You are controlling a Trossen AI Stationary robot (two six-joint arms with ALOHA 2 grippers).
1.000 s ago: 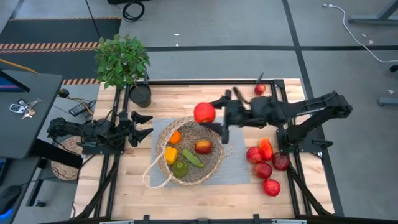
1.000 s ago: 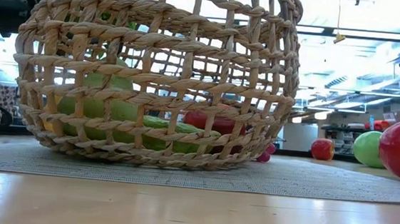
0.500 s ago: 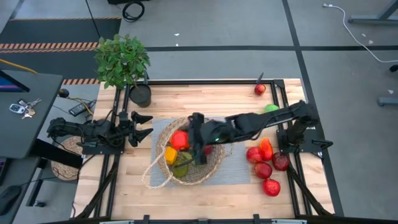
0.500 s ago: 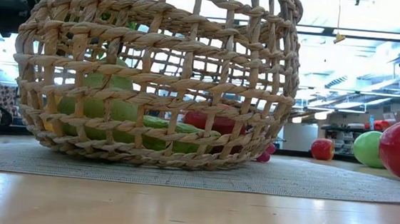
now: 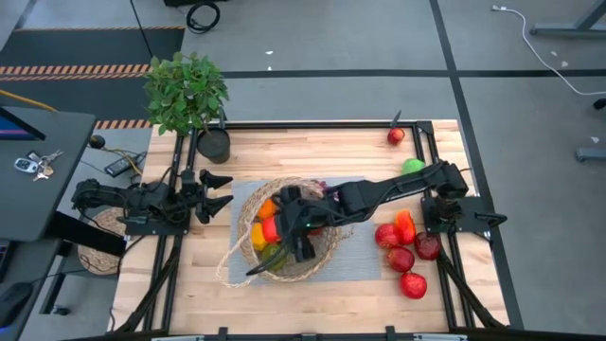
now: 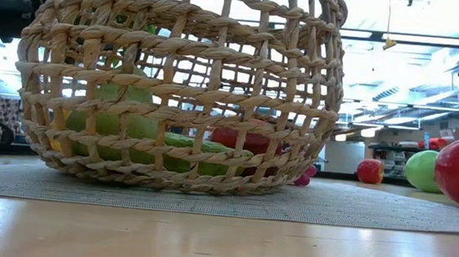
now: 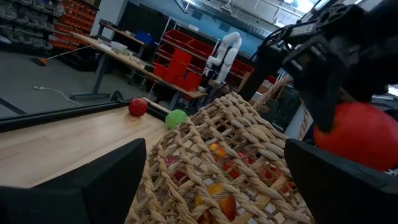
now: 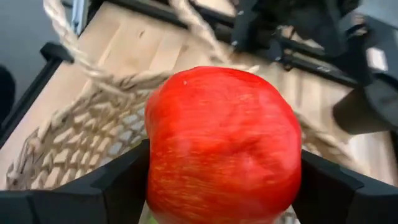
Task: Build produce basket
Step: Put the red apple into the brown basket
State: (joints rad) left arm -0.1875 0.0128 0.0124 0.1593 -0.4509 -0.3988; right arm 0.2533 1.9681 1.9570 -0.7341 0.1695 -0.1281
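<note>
The wicker basket (image 5: pixel 289 237) stands on a grey mat and also shows in the low view (image 6: pixel 175 83) and the left wrist view (image 7: pixel 236 155). It holds an orange (image 5: pixel 268 207), a yellow pepper (image 5: pixel 258 237) and green produce (image 5: pixel 270 254). My right gripper (image 5: pixel 275 230) reaches over the basket's left half, shut on a red pepper (image 8: pixel 224 146), which also shows in the left wrist view (image 7: pixel 364 134). My left gripper (image 5: pixel 225 189) is open and empty, just left of the basket. My right gripper pinches the red pepper between its two fingers (image 8: pixel 124 180), one on each of the pepper's opposite sides (image 8: pixel 155 155). The fingers come from the table's right, slanting down. The red pepper is lifted clear, at about the height of the basket's rim (image 7: pixel 261 118).
Several red apples and a pepper (image 5: pixel 402 244) lie right of the mat. A green apple (image 5: pixel 412 166) and a small red apple (image 5: pixel 396 135) lie at the far right. A potted plant (image 5: pixel 189 95) stands at the far left corner. The basket's handle (image 5: pixel 237 270) loops toward the near edge.
My right gripper has carried the red pepper from above the basket's far rim toward the table's left and near edges, out over the basket's left half. It stays shut on the pepper.
</note>
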